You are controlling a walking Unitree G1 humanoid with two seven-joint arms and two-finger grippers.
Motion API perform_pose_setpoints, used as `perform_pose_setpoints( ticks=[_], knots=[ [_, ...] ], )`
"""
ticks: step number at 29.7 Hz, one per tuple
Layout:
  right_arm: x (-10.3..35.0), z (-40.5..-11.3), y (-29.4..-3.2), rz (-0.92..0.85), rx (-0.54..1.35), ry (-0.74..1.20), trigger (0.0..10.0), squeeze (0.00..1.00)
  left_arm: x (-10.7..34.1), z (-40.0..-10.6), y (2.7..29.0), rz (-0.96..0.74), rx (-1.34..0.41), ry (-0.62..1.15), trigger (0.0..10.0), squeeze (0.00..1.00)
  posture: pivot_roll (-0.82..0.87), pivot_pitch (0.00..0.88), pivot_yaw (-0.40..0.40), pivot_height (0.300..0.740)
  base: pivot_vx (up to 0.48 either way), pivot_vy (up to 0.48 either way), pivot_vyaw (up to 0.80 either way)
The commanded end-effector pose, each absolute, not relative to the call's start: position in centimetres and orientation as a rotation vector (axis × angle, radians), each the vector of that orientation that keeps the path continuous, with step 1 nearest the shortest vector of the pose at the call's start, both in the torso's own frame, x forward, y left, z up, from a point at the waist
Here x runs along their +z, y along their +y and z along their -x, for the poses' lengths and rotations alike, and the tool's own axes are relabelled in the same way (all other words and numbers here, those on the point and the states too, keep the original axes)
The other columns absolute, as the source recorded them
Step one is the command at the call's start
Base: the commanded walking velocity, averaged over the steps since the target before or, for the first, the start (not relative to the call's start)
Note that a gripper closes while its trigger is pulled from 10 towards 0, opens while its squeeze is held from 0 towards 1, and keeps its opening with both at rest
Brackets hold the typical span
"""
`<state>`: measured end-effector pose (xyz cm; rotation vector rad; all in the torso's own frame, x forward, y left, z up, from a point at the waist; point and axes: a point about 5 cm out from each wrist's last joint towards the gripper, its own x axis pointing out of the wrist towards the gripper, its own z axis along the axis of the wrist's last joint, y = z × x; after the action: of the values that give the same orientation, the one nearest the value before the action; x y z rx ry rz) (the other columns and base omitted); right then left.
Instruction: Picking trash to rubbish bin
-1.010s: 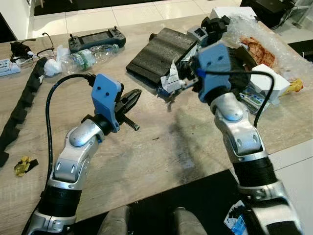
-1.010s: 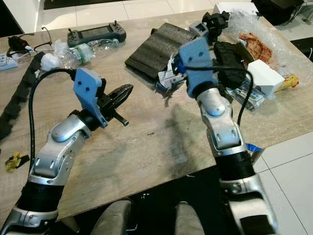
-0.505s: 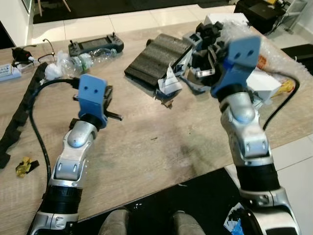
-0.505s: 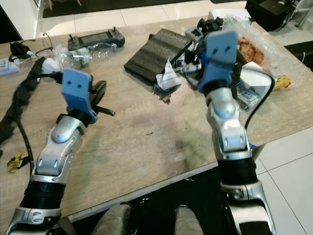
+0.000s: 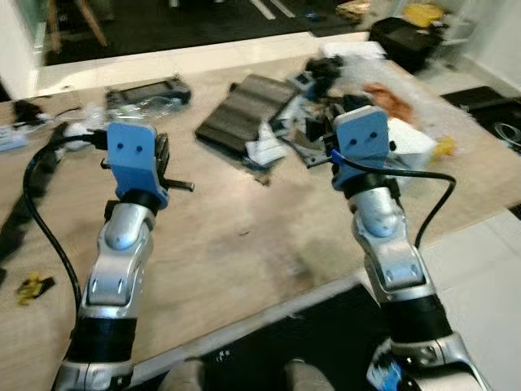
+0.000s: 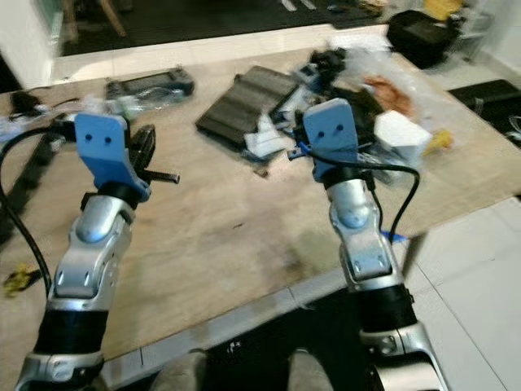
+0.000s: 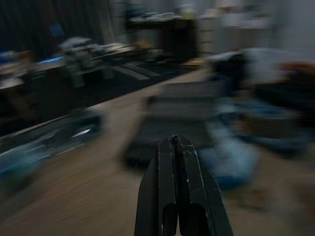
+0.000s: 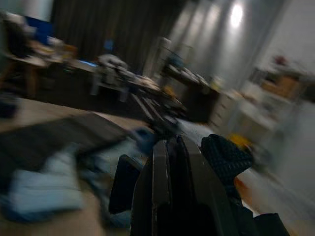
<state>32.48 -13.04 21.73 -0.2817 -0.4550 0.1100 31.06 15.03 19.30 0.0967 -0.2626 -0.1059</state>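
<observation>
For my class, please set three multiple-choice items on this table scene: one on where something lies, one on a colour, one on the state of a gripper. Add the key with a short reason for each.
1. Where does the dark ribbed foam slab lie?
A. on the wooden table, beyond the grippers
B. on the tiled floor
C. on the black bag

2. What colour are the housings at the robot's wrists?
A. red
B. blue
C. green

3. How do the fingers of the left gripper stand?
A. wide apart
B. pressed together on nothing
C. clamped on a bottle

Key: 1 A, the slab rests on the tabletop past both arms. 2 B, both housings show blue in the head views. 3 B, the left wrist view shows the two black fingers together with nothing between them.
</observation>
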Motion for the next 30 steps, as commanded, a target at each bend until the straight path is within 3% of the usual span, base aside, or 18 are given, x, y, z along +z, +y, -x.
perform_pose_setpoints(
  ticks=[1,8,30],
  knots=[
    [21.0,-32.7,-14.2,0.234,0.056,-0.417,10.0,0.0,19.1,-31.2,14.0,-0.105,-0.149,-0.263,10.0,0.0,0.03,0.027,-0.008,0.74,0.0,0.0,-0.8],
    [18.7,-32.8,-15.1,0.215,0.018,-0.335,10.0,0.0,18.9,-31.2,14.2,-0.118,-0.161,-0.255,10.0,0.0,0.03,0.023,-0.011,0.74,0.0,0.0,-0.8],
    [17.9,-32.8,-15.2,0.192,0.005,-0.323,10.0,0.0,18.7,-31.3,14.2,-0.127,-0.168,-0.246,10.0,0.0,0.03,0.03,-0.011,0.74,0.0,0.0,-0.8]
  ],
)
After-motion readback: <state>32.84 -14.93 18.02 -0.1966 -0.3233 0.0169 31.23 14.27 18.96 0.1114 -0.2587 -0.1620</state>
